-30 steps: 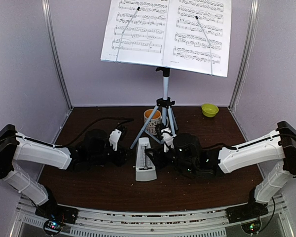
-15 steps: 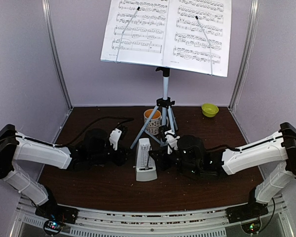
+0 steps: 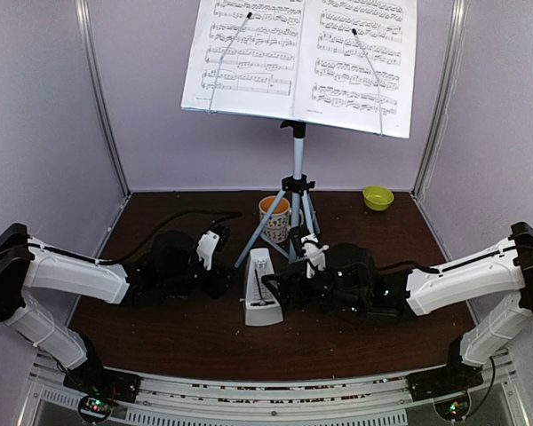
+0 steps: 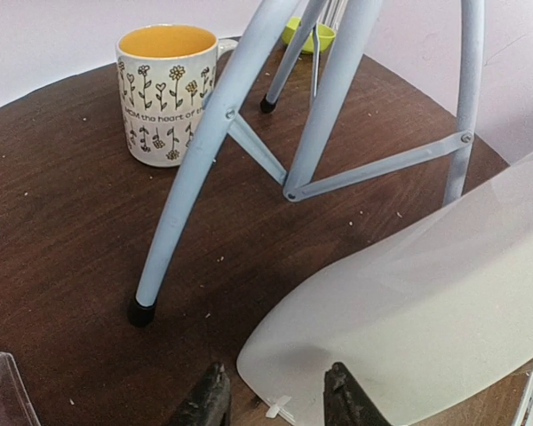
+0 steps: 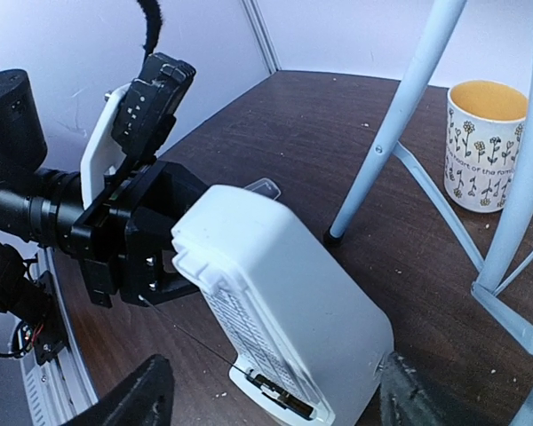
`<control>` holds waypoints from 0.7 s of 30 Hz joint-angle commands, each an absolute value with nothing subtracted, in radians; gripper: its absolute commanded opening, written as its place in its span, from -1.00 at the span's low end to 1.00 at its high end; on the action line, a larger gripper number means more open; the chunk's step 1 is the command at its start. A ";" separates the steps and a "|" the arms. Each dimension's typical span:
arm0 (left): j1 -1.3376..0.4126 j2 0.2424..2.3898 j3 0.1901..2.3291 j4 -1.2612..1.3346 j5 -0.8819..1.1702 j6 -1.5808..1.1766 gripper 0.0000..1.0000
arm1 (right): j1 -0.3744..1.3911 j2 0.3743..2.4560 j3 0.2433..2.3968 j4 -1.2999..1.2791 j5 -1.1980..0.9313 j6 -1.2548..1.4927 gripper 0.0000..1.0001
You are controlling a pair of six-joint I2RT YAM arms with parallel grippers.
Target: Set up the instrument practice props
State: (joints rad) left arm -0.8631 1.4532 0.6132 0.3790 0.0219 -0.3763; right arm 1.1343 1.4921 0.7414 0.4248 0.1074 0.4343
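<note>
The right gripper [image 5: 280, 386] spreads its fingers wide on either side of the small white pyramid metronome [image 5: 275, 293], which stands on the dark brown table [image 3: 160, 328]. The left gripper [image 4: 275, 401] is narrowly parted just beside it and holds nothing. One metronome, one pale music stand on a grey tripod [image 3: 297, 160] bearing two white sheet-music pages [image 3: 249, 53], one patterned mug [image 3: 274, 216] and one small green bowl [image 3: 377, 197] are in view, and both arms reach inward, low over the table.
</note>
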 commanded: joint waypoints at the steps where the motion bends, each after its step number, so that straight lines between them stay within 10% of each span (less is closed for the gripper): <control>1: -0.856 1.442 0.629 0.389 0.017 -0.365 -0.26 | 1.159 1.492 0.775 0.406 0.146 0.422 0.71; 21: -0.856 1.402 0.610 0.383 -0.004 -0.359 -0.26 | 1.182 1.526 0.905 0.184 0.405 0.452 0.72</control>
State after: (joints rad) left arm -0.8631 1.4227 0.6132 0.3664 0.0067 -0.3756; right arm 1.1812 1.5673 0.9245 0.2344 0.3309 0.4496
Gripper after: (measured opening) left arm 0.372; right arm 0.862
